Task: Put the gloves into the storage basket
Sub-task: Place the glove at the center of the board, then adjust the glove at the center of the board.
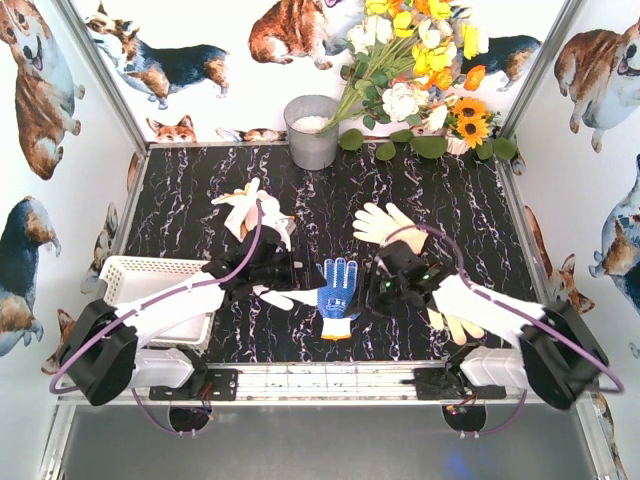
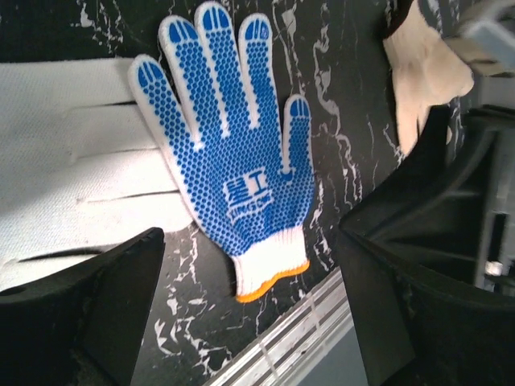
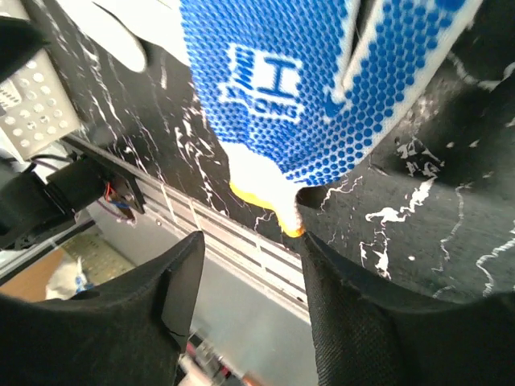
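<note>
A blue-dotted glove (image 1: 338, 290) with an orange cuff lies flat on the black marble table, between my two grippers. My left gripper (image 2: 249, 322) is open above and to the left of it, nothing between the fingers. My right gripper (image 3: 249, 249) is also open; one fingertip (image 3: 322, 257) hovers near the cuff's corner (image 3: 278, 205). A white glove (image 2: 64, 153) lies partly beneath the blue one. Other gloves lie at the back left (image 1: 250, 208), at the centre right (image 1: 385, 222) and by the right arm (image 1: 455, 325). The white storage basket (image 1: 130, 272) stands at the left edge, beside the left arm.
A grey metal bucket (image 1: 312, 130) stands at the back centre with a bunch of white and yellow flowers (image 1: 420, 60) beside it. The metal rail (image 1: 330, 378) runs along the table's near edge. Walls close in both sides.
</note>
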`<state>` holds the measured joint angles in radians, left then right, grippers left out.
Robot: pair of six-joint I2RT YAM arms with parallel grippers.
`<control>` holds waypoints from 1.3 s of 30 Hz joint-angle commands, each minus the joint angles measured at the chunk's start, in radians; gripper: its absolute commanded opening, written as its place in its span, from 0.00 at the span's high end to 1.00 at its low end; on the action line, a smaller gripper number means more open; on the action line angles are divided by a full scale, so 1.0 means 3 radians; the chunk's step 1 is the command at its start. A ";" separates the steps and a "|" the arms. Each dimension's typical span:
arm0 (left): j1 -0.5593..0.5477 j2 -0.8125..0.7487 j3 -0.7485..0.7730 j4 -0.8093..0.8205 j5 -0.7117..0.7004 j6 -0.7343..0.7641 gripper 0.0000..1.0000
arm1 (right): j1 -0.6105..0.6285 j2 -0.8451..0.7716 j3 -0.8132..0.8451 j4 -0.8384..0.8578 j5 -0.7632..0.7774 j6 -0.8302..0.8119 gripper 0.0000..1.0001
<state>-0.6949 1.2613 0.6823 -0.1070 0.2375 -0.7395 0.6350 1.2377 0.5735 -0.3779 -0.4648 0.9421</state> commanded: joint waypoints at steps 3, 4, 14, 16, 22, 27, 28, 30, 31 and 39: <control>-0.0051 0.0146 0.0056 0.0427 0.0011 -0.0171 0.22 | -0.0034 -0.0376 0.0266 -0.0470 0.0824 -0.0110 0.42; -0.0061 0.0173 0.0053 0.0440 0.0023 -0.0169 0.23 | -0.0051 -0.0377 0.0207 -0.0349 0.0815 -0.0049 0.42; -0.0081 0.0347 -0.0051 0.0514 0.0247 -0.0159 0.38 | -0.0056 0.0021 -0.0173 0.0484 0.0584 0.0368 0.48; -0.0096 0.0410 -0.0072 0.0552 0.0300 -0.0158 0.43 | -0.0056 0.0059 -0.0191 0.0565 0.0563 0.0356 0.49; -0.0109 0.0548 -0.0010 0.0526 0.0309 -0.0133 0.50 | -0.0056 0.0230 -0.0130 0.0615 0.0691 0.0293 0.60; -0.0113 0.0553 0.0031 0.0519 0.0259 -0.0144 0.50 | -0.0056 0.0419 -0.0042 0.0577 0.0832 0.0284 0.73; -0.0115 0.0558 0.0032 0.0519 0.0257 -0.0143 0.50 | -0.0056 0.0447 -0.0023 0.0530 0.0864 0.0281 0.79; -0.0113 0.0577 0.0034 0.0520 0.0243 -0.0147 0.50 | -0.0056 0.0459 -0.0010 0.0416 0.0961 0.0293 0.92; -0.0115 0.0590 0.0043 0.0510 0.0235 -0.0152 0.51 | -0.0056 0.0427 -0.0017 0.0350 0.1037 0.0317 1.00; -0.0143 0.0744 0.0304 0.0471 0.0100 -0.0112 0.57 | -0.0061 -0.0012 -0.0278 0.0058 0.1456 0.0626 1.00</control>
<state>-0.7235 1.4494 0.7086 0.0132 0.2871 -0.7856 0.6178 1.3010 0.5213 -0.3130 -0.1345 1.0779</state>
